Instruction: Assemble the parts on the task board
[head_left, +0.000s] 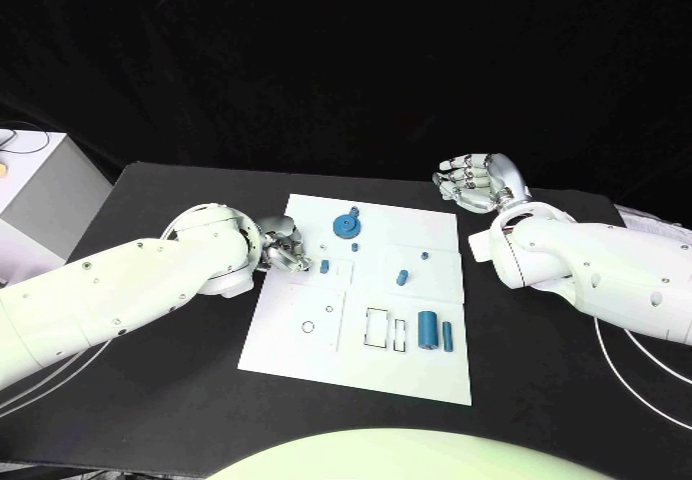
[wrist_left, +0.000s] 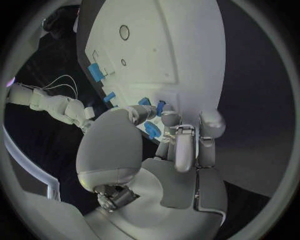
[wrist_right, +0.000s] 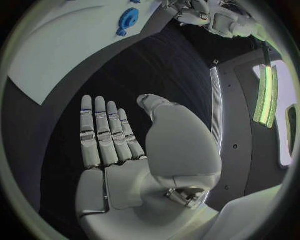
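The white task board (head_left: 310, 345) lies mid-table. On it are a blue gear (head_left: 346, 225), small blue pegs (head_left: 326, 267) (head_left: 404, 277), a blue cylinder (head_left: 427, 330) and a thin blue bar (head_left: 449, 335). My left hand (head_left: 284, 248) is at the board's left edge with its fingers curled, the tips just beside one small peg. In the left wrist view the thumb (wrist_left: 140, 114) and fingers (wrist_left: 170, 120) crowd small blue parts (wrist_left: 152, 130); whether one is pinched is unclear. My right hand (head_left: 476, 180) hovers off the board's far right corner, half open and holding nothing (wrist_right: 109, 137).
A white box (head_left: 43, 190) stands at the table's left edge. White cables (head_left: 635, 375) trail along the right arm. Black tabletop surrounds the board on all sides. Rectangular slots (head_left: 378, 328) and round holes (head_left: 307, 326) mark the board's near part.
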